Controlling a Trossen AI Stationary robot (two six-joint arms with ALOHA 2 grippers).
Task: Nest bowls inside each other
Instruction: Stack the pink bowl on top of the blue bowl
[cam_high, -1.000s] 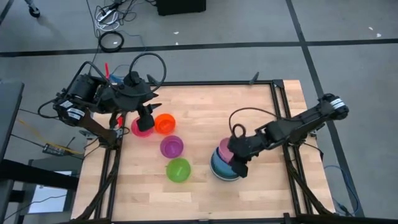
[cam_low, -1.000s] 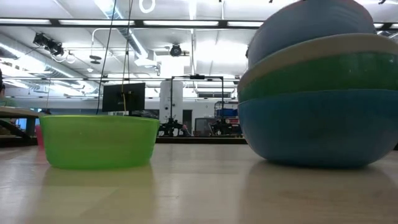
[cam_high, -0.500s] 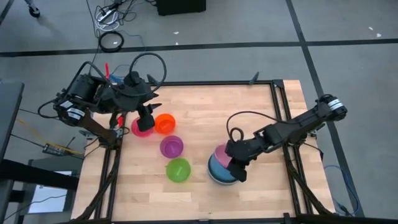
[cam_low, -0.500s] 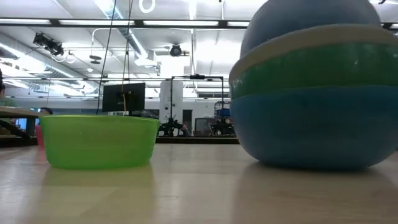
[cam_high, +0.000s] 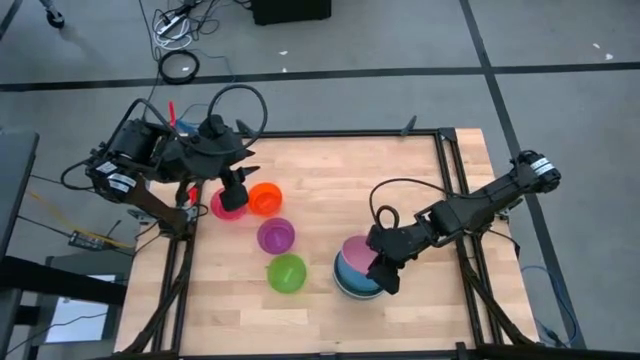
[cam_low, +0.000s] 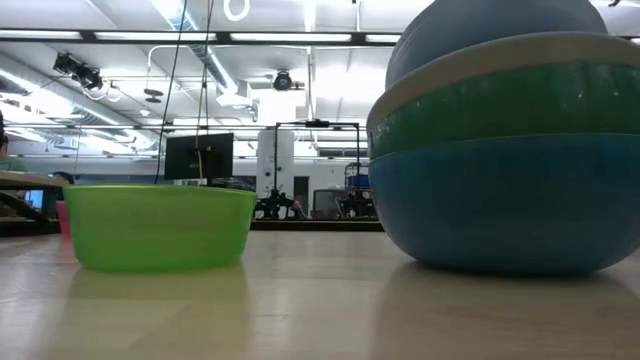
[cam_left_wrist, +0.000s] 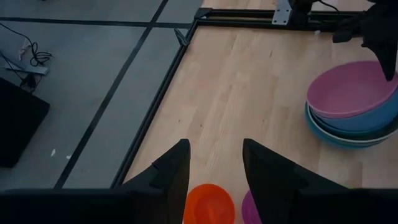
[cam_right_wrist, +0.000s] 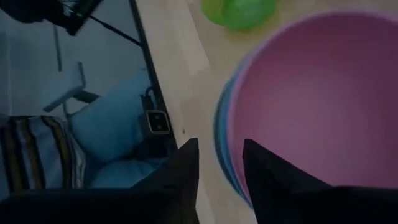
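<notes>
Right hand (cam_high: 385, 272) just above pink bowl (cam_high: 358, 254) atop nested stack, fingers parted, gripping nothing.

Table (cam_high: 340, 170) layout: nested stack (cam_high: 347, 281) sits near-right of centre, top bowl (cam_high: 356, 250) seated inside it. My right gripper (cam_high: 384, 276) is at the stack's right rim. Three single bowls run in a line left of the stack. The nearest bowl (cam_high: 287, 273) is just left of the stack. The middle bowl (cam_high: 276, 236) is just behind it. The far bowl (cam_high: 265, 197) is behind that. The far-left bowl (cam_high: 217, 207) touches the far bowl's left side, with my left gripper (cam_high: 232, 198) over it.
</notes>
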